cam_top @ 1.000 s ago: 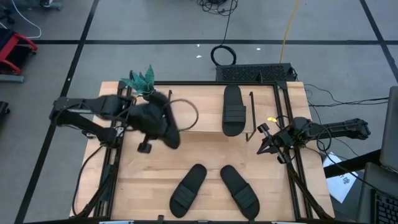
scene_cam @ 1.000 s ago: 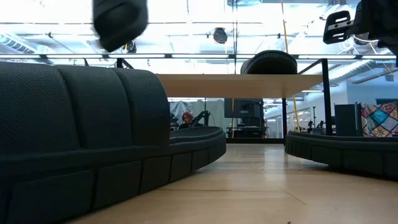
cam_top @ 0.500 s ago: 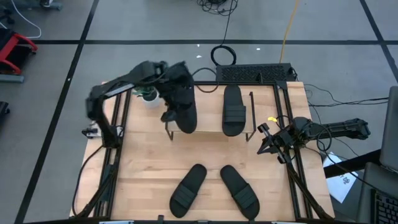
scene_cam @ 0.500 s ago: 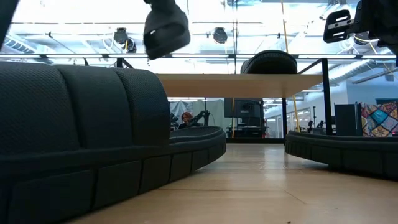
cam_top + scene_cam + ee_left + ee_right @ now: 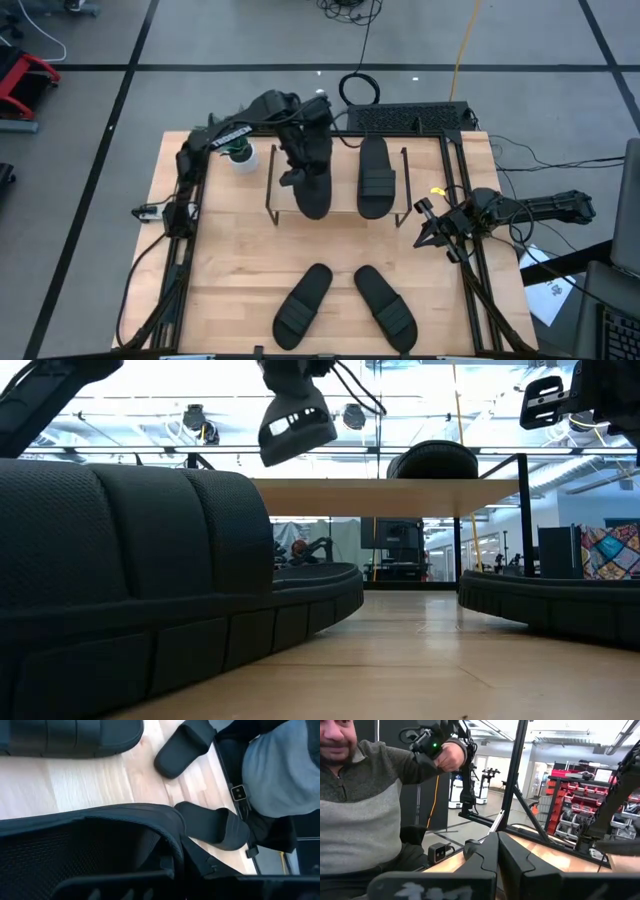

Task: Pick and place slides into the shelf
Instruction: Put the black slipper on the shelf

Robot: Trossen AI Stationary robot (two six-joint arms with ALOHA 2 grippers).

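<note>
My left gripper (image 5: 300, 158) is shut on a black slide (image 5: 313, 188) and holds it over the left half of the shelf (image 5: 340, 215), a light-wood board on thin black legs. In the low view this slide (image 5: 297, 422) hangs above the shelf board (image 5: 350, 484). A second slide (image 5: 375, 178) lies sole down on the shelf's right half. Two more slides (image 5: 303, 303) (image 5: 385, 305) lie on the table near its front edge. My right gripper (image 5: 428, 226) waits shut at the table's right edge, touching nothing. My left gripper holds the slide by its far end (image 5: 303, 168), coming from the table's far left and slanting down. The slide's own strap (image 5: 125, 827) covers the fingers, so the kind of hold does not show. The slide hangs clear of the shelf board, tilted, its length running far to near.
A small green plant in a white pot (image 5: 238, 152) stands at the table's far left, beside the shelf. A person in a grey top (image 5: 360, 810) sits beyond the table's front edge. Bare wood lies between the shelf and the two front slides.
My left gripper has carried the slide from the table's left side toward the right and far edge, out over the shelf's left half. It has turned on the way, so the slide now lies parallel to the one on the shelf. It stayed shut throughout.
</note>
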